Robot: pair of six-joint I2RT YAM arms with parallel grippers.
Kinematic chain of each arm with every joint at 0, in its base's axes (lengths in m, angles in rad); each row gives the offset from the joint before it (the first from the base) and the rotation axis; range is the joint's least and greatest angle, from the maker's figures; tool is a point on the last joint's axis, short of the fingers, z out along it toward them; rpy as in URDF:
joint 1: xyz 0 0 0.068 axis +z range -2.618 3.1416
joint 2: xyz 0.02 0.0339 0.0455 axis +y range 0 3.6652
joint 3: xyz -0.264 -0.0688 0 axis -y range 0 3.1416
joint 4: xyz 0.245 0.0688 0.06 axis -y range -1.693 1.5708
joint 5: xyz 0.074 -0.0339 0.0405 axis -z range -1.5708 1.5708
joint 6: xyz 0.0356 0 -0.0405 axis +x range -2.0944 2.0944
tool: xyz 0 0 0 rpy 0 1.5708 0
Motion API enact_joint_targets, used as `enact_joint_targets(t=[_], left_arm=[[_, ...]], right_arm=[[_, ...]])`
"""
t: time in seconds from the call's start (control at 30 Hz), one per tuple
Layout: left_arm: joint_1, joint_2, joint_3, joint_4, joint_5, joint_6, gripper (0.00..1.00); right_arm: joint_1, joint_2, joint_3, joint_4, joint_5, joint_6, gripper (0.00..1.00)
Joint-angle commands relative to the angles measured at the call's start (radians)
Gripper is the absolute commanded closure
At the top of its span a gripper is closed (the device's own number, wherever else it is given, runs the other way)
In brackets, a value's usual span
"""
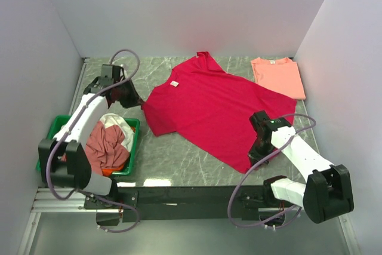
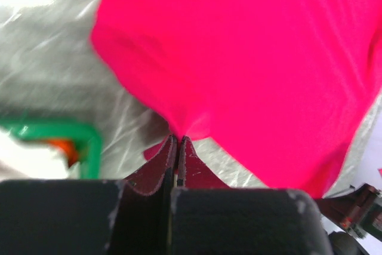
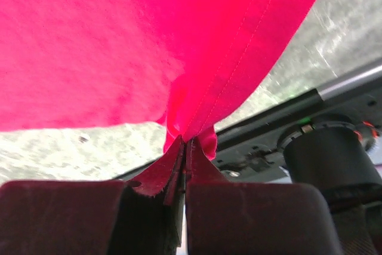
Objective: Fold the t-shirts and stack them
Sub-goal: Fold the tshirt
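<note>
A crimson-red t-shirt (image 1: 212, 108) lies spread across the middle of the table. My left gripper (image 1: 135, 101) is shut on its left sleeve edge; in the left wrist view the cloth (image 2: 250, 58) is pinched at my closed fingertips (image 2: 179, 140). My right gripper (image 1: 258, 147) is shut on the shirt's hem corner at the near right; the right wrist view shows the stitched hem (image 3: 227, 76) bunched between the closed fingers (image 3: 186, 143). A salmon-pink t-shirt (image 1: 277, 76) lies folded at the back right. Dusty rose (image 1: 107, 146), white (image 1: 118, 123) and orange tees are piled in the tray.
A green plastic tray (image 1: 135, 147) stands at the near left beside my left arm, and its corner shows in the left wrist view (image 2: 71, 131). White walls enclose the table on three sides. The rail with the arm bases runs along the near edge (image 1: 179, 195).
</note>
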Motion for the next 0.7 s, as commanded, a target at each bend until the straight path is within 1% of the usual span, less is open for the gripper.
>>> enact_joint_targets(t=[0.0, 0.17, 0.2, 0.43, 0.67], left_arm=[[-0.028, 0.059, 0.099, 0.064, 0.058, -0.011, 0.99], [-0.035, 0.168, 0.198, 0.080, 0.094, -0.016, 0.99], [-0.035, 0.183, 0.214, 0.082, 0.101, -0.017, 0.99], [-0.036, 0.326, 0.386, 0.091, 0.160, -0.033, 0.99], [-0.038, 0.464, 0.521, 0.119, 0.216, -0.079, 0.99]], right_arm=[[-0.032, 0.015, 0.015, 0.070, -0.011, 0.016, 1.00], [-0.122, 0.037, 0.042, 0.105, -0.005, -0.019, 1.00], [-0.163, 0.040, 0.053, 0.107, -0.002, -0.037, 1.00], [-0.326, 0.053, 0.105, 0.104, 0.024, -0.099, 1.00], [-0.427, 0.020, 0.108, 0.098, 0.050, -0.116, 1.00]])
